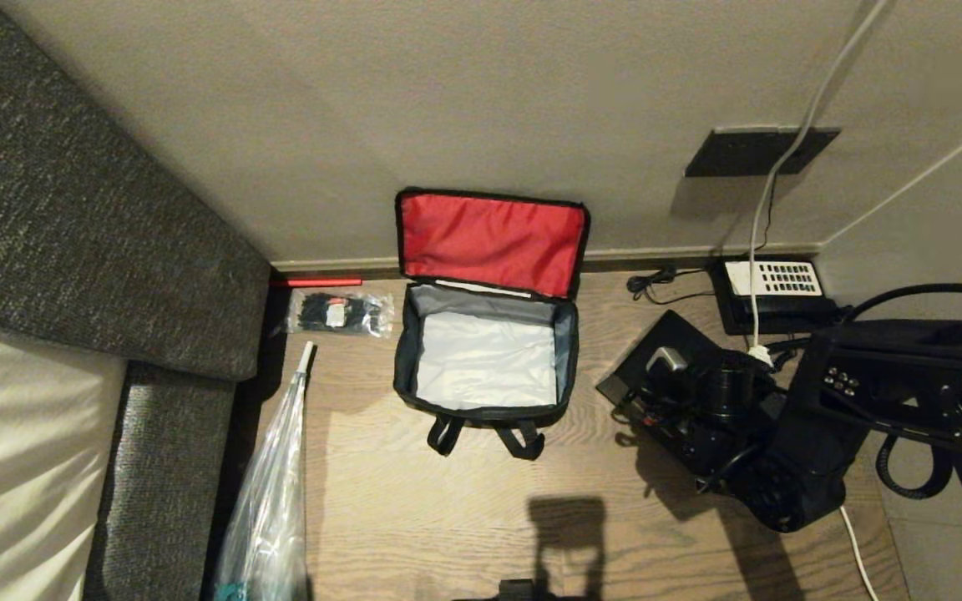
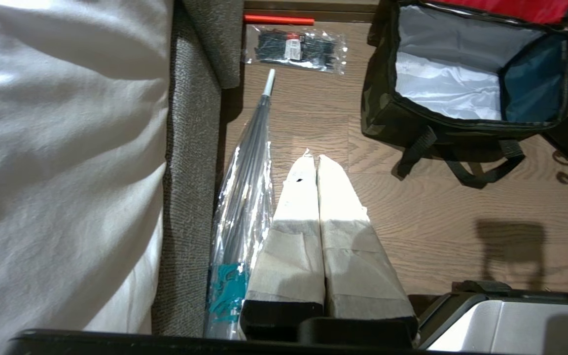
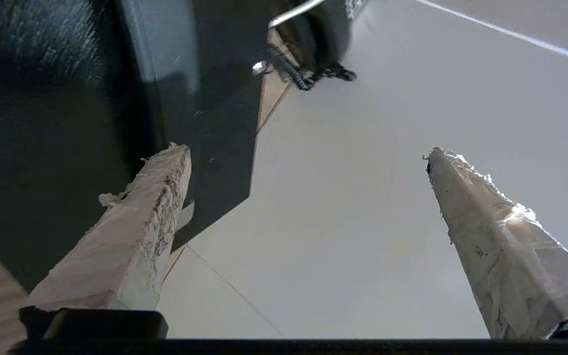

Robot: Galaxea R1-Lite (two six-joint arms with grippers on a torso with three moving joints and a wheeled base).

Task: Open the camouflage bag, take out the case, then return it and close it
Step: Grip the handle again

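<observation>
My right claw (image 3: 308,236) stands released, its two taped fingers (image 3: 136,231) spread wide with nothing between them; one finger lies just beside the corner of the flat black case (image 3: 67,123), which in my judgement I have just let go, so the case is out of the bag and resting on the floor to the bag's right, partly under my right arm. In the head view that case (image 1: 656,355) shows only as a black slab tilted toward the wall, with a plug and cables close around it, so a clean regrasp looks cramped on the wall side and freer from the near side. My left claw (image 2: 317,197) is clenched, fingers pressed together, parked low over the floor beside a wrapped umbrella (image 2: 244,197) and doing no work. The camouflage bag (image 1: 402,367) sits against the wall with its red lid (image 1: 493,238) propped upright on the wall, which keeps the mouth open without my holding it; its pale grey inside is bare. A packet of black ties (image 1: 339,313) lies left of the bag, apart from it, and the telephone (image 1: 773,280) sits by the wall to the right. The wood floor in front of the bag's strap handles (image 1: 489,434) offers the widest room for bringing the case back.
</observation>
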